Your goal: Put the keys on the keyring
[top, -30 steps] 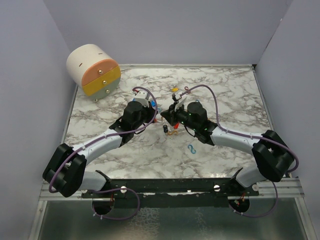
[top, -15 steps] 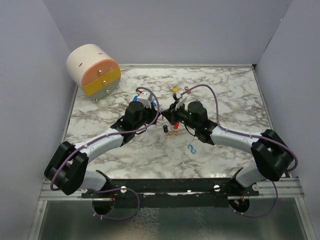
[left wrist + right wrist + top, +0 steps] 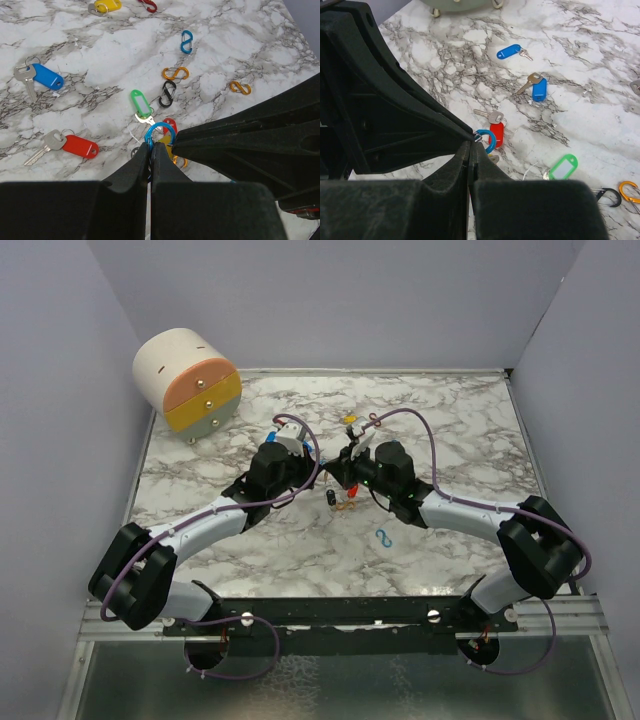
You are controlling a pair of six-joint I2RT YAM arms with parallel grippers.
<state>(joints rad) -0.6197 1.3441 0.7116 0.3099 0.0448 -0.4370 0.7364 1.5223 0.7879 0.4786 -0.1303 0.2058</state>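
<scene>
- left gripper [image 3: 150, 152] was clenched on small blue metal keyring [image 3: 161, 124]
- right gripper [image 3: 470, 150] was clenched, its tip at keyring; its grasp was unclear
- green-tagged key [image 3: 139, 104] lay on counter, well below raised keyring
- red-tagged key [image 3: 80, 146] and blue-tagged key [image 3: 47, 76] lay apart on white marble counter [image 3: 240, 30]

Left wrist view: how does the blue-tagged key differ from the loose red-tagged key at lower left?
The blue-tagged key has a blue tag, the red-tagged key a red one. The blue one's metal blade angles down beside its tag; the red one's stretches out opposite its tag. Blue lies farther from the camera, red nearer. Both lie flat on the marble, off the blue keyring.
</scene>
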